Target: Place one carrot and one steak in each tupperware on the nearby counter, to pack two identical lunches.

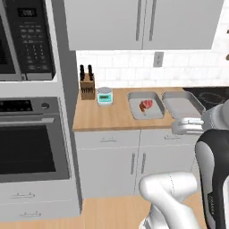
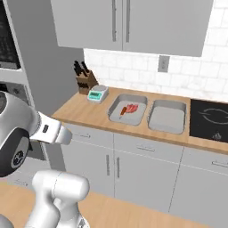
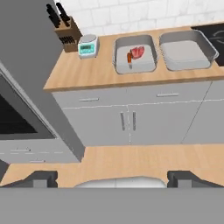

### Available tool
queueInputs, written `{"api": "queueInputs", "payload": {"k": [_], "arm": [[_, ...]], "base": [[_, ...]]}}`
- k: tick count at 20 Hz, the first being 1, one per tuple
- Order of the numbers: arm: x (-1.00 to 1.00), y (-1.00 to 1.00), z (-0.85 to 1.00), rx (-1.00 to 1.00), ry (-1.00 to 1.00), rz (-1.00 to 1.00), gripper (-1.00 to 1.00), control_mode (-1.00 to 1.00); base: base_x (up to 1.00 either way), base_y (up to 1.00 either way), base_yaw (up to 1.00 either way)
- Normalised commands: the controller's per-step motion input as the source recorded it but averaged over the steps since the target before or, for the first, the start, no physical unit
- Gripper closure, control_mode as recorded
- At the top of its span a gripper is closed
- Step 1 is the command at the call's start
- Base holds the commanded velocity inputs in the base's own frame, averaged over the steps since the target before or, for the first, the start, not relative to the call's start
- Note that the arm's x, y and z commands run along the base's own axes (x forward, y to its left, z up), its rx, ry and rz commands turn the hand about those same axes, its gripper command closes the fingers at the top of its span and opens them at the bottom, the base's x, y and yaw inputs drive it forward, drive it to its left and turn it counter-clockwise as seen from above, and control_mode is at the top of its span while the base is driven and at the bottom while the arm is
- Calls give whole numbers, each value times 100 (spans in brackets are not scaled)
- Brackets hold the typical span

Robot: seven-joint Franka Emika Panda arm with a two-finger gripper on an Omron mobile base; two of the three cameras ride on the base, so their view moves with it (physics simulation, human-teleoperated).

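Counter (image 1: 107,117): a long light-brown wooden top ran from the tall oven unit on the left to the dark stovetop (image 2: 209,119) on the right, with white cabinet doors below.
Left tray (image 1: 146,105): a shallow grey tray sat near the middle of the counter, close to the front edge.
Steak (image 3: 138,52): a red piece of meat lay inside the left tray, toward its far half.
Carrot (image 3: 129,57): a small orange stick lay in the same tray, touching or just beside the steak on its left side.
Right tray (image 1: 181,103): the matching grey tray stood just beside the first one, between it and the stovetop, with nothing inside it.
Scale (image 3: 87,46): a small teal-and-white scale stood left of the trays, toward the back wall.
Knife block (image 2: 86,80): a wooden block with dark handles stood in the far left corner, beside the scale.
Gripper (image 3: 112,179): it hung well back from the counter, out over the floor in front of the cabinets, touching nothing.
Fingers (image 3: 41,179): the two dark tips stood wide apart with nothing between them.
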Motion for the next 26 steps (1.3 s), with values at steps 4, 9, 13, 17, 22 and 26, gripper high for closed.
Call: {"api": "queueInputs", "payload": {"k": [4,9,13,17,22,26], "arm": [[0,0,0,0,0,0,-100,100],[0,0,0,0,0,0,-100,100],[0,0,0,0,0,0,-100,100],[0,0,0,0,0,0,-100,100],[0,0,0,0,0,0,-100,100],[0,0,0,0,0,0,-100,100]], "base": [[-10,55,61],[1,1,94],[0,0,98],[0,0,97],[0,4,90],[18,17,79]]}}
